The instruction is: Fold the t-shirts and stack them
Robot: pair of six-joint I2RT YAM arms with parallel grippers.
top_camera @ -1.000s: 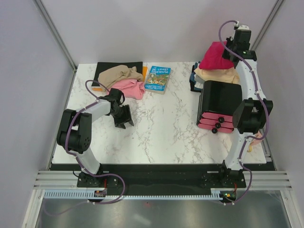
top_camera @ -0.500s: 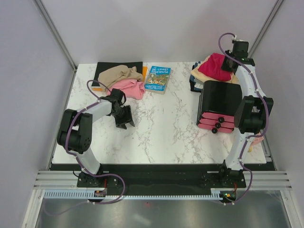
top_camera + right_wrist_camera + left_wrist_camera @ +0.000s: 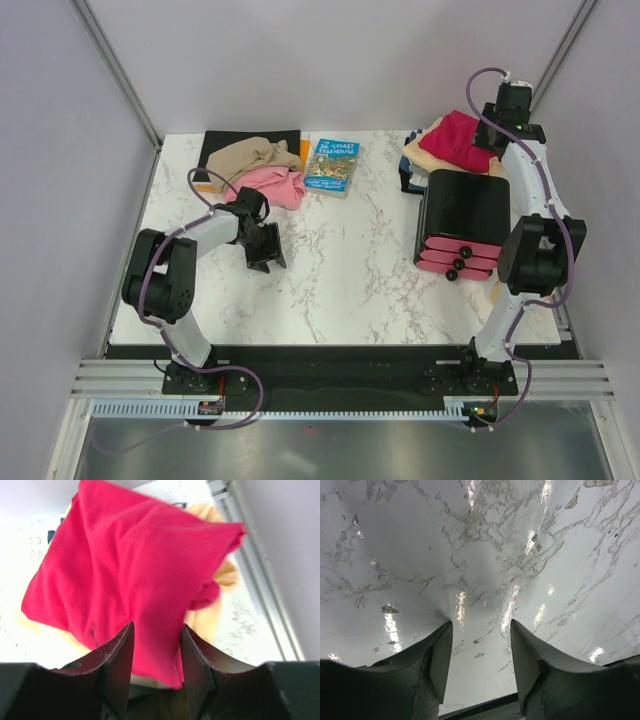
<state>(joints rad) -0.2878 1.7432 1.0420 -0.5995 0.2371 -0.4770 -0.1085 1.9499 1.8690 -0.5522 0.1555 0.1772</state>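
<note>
Jaws of the left gripper (image 3: 262, 250) are standing apart with nothing between them, hovering low over the white marble-patterned surface (image 3: 350, 270); in the left wrist view only bare surface (image 3: 470, 540) is showing in the gap. Jaws of the right gripper (image 3: 488, 135) are also standing apart at the far right corner, and the near edge of the crimson red cloth t-shirt (image 3: 135, 565) is reaching into the gap of that gripper (image 3: 156, 627); whether the fingers are touching the cloth cannot be told.

That red t-shirt (image 3: 455, 135) is lying as a folded, roughly square bundle on top of the pale peach-cream t-shirt (image 3: 425, 150), whose edges (image 3: 225, 572) are sticking out around it. Both are sitting just behind a black box with pink layers and black knobs (image 3: 465, 210).

At the far left, the tan-brown t-shirt (image 3: 250, 155) is lying crumpled, partly on a flat black mat (image 3: 225, 140), with the pink t-shirt (image 3: 272, 185) bunched against its near side. A blue illustrated book (image 3: 332, 166) is lying just beside them.
</note>
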